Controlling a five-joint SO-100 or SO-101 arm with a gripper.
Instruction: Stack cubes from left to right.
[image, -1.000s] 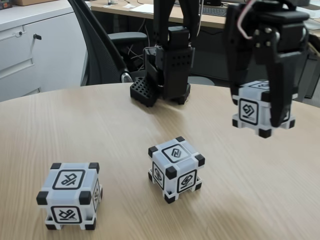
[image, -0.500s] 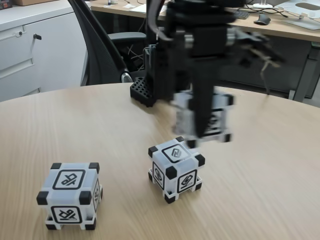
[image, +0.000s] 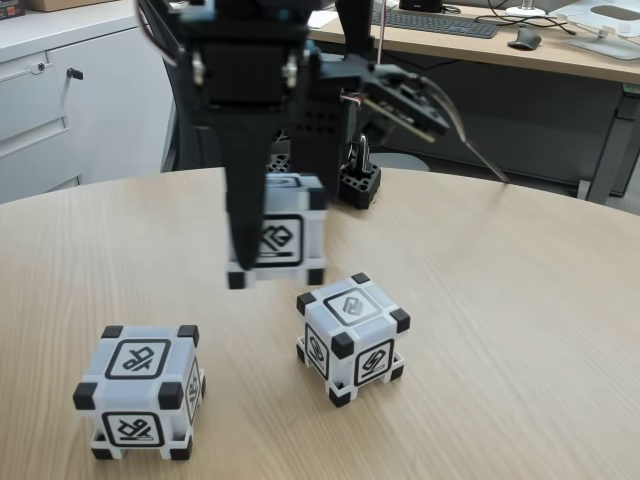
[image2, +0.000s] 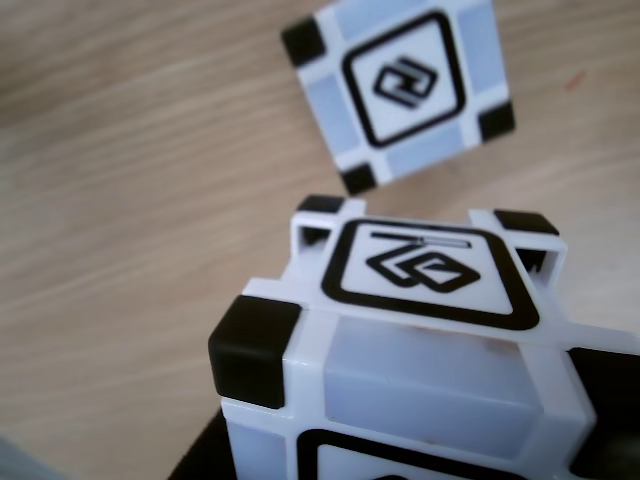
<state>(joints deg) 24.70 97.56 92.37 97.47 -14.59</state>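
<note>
Table (image: 520, 330): a round wooden top; all three cubes are over it or on it.

Arm (image: 250, 60): it hangs above the table, behind and to the left of the middle cube in the fixed view. I judge it carries its load toward the left cube, because the stack should begin on that side.

Gripper (image: 262, 262): closed around the carried cube, one dark finger (image: 245, 215) runs down its left face. The grasp is from the sides, so the bottom is free for setting down.

Carried cube (image: 285, 235): lifted clear of the table, up and left of the middle cube, not touching it. In the other view (image2: 420, 350) it is close to the camera, with the middle cube (image2: 400, 90) lower and beyond.

Middle cube (image: 352, 338): it rests on the table, turned a little.

Left cube (image: 140, 390): it rests well to the left of the middle cube, nothing on top.

Change: half a second ago the carried cube was up and right of the middle cube; now it has passed to the left side. The two resting cubes did not move.
</note>
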